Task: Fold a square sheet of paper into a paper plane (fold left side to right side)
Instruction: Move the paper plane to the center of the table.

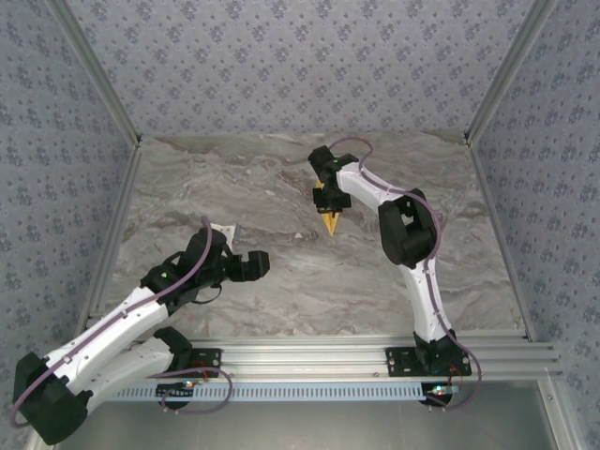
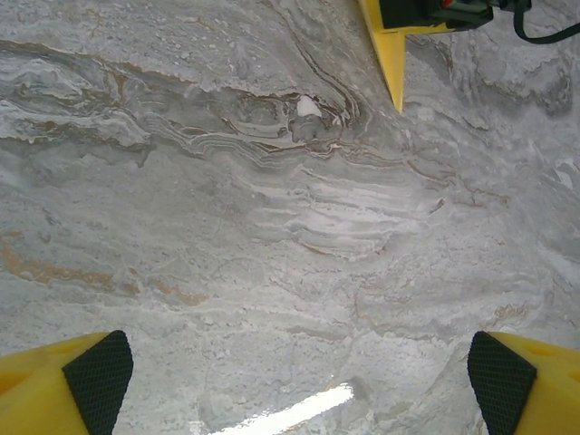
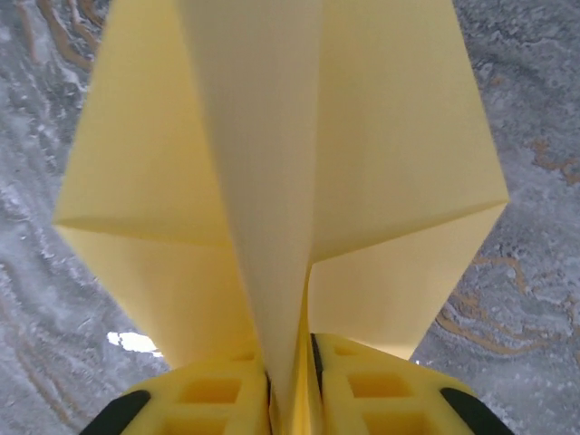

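Observation:
The square sheet of paper is folded into a slim yellow paper plane point(image 1: 330, 223), at mid-table with its point towards the near edge. My right gripper point(image 1: 325, 201) is opening around it from behind. In the right wrist view the yellow fingers point(image 3: 217, 399) are parting on either side of the centre keel of the paper plane point(image 3: 272, 163), and its wings spread out to both sides above them. My left gripper point(image 1: 255, 265) hangs open over bare marble, left of the plane and nearer the front edge, apart from it. Its fingers point(image 2: 91, 376) stand far apart, and the paper plane's tip point(image 2: 391, 63) shows at the top of that view.
The marble tabletop point(image 1: 281, 169) is walled by patterned panels on three sides. An aluminium rail point(image 1: 319, 354) runs along the near edge by the arm bases. A bright glare streak point(image 2: 290, 412) lies on the marble under my left gripper.

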Tool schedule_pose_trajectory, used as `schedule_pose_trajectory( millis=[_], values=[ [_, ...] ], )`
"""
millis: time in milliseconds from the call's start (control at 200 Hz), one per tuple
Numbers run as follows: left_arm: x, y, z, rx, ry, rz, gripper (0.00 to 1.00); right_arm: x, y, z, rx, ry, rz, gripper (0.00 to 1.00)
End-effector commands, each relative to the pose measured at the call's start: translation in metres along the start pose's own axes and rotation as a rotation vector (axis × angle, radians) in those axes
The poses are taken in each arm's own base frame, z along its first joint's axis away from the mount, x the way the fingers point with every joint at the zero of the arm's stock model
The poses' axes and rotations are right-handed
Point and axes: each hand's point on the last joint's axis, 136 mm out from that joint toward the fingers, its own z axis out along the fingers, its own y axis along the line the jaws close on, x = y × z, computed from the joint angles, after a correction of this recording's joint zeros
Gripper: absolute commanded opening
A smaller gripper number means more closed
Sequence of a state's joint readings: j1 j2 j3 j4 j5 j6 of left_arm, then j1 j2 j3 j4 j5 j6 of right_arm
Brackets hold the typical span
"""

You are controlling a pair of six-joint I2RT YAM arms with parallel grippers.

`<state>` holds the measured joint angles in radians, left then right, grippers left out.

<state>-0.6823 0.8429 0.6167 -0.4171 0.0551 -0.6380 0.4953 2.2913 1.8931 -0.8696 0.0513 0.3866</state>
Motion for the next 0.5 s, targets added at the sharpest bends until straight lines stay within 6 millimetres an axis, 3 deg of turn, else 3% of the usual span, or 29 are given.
schedule_pose_trajectory(
  millis=[0,280,495],
  values=[
    [-0.0006,-0.0024,-0.0028,0.018,-0.002,0.005,0.98,0.0063,-0.0005,0.0064,-0.008,0.054,-0.015,0.24],
    [0.0011,-0.001,-0.0033,0.01,0.005,0.005,0.98,0.012,-0.0003,0.0136,-0.012,0.079,-0.022,0.34],
    [-0.0017,-0.0045,-0.0041,0.021,0.003,0.003,0.98,0.012,0.0004,0.0108,-0.014,0.077,-0.019,0.35]
  ],
)
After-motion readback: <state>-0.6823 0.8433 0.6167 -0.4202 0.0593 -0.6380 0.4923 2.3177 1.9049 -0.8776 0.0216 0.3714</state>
